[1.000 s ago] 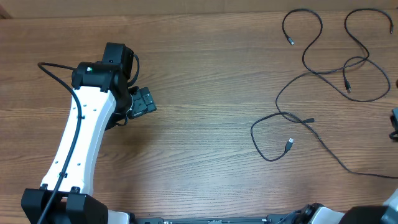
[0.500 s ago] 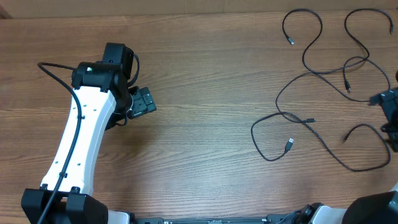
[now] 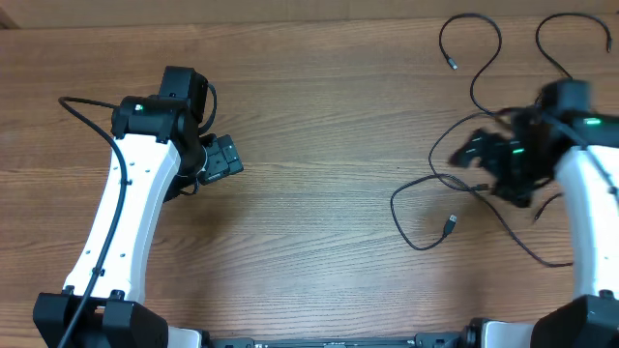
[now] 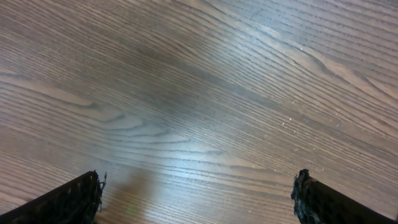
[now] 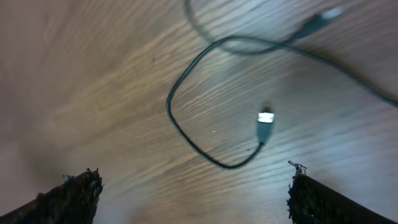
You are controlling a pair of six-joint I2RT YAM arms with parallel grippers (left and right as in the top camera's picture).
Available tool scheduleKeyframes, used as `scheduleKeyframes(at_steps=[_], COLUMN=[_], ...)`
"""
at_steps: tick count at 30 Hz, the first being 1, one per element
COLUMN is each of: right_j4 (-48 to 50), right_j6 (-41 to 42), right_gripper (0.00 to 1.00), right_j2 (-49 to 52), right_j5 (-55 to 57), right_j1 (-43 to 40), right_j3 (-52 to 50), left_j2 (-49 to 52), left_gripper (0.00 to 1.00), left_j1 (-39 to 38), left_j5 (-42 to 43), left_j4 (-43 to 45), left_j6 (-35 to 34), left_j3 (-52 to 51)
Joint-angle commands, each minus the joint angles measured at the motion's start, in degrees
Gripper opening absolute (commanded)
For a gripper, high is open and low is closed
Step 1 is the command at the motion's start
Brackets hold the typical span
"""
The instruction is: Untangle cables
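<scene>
Black cables (image 3: 451,225) run under the blurred right arm (image 3: 583,193); all fingers (image 5: 74,196) spread wide.

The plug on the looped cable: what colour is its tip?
Bright silvery; the plug has a dark body. Best seen in the right wrist view.

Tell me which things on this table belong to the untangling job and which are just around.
Job: thin black cables; silver-tipped plug on one end.
Not the job: wooden table; thick black cable on the left arm.
</scene>
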Motion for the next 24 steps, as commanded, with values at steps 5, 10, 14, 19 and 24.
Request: scheduleKeyframes(at_steps=[5,10,14,19,24], right_j4=[10.8,12.8,12.8,13.2,17.4], right_j6=[1.2,4.2,4.2,4.3,7.4], right_gripper=[0.91,0.91,0.91,0.95,1.00], right_j2=[-0.3,1.2,4.4,7.9,7.9], right_j5=[2.2,7.9,8.7,8.7,5.2], right_j1=[11.8,18.4,23.4,27.6,28.1], right_j3=[-11.4,-14.1,-14.1,-13.9,-13.9], left_j2=[-0.1,-0.1,-0.1,0.0,0.0], left_gripper=[1.00,1.00,1.00,1.00,1.00], left_j1=[0.2,0.2,0.2,0.2,0.2], left_j5=[-0.7,-0.7,-0.7,-0.5,-0.6], left_j4=[0.1,0.1,0.6,0.7,0.7], left_j6=[0.9,0.9,0.8,0.9,0.9], left_j3=[0.6,0.6,0.6,0.6,0.6])
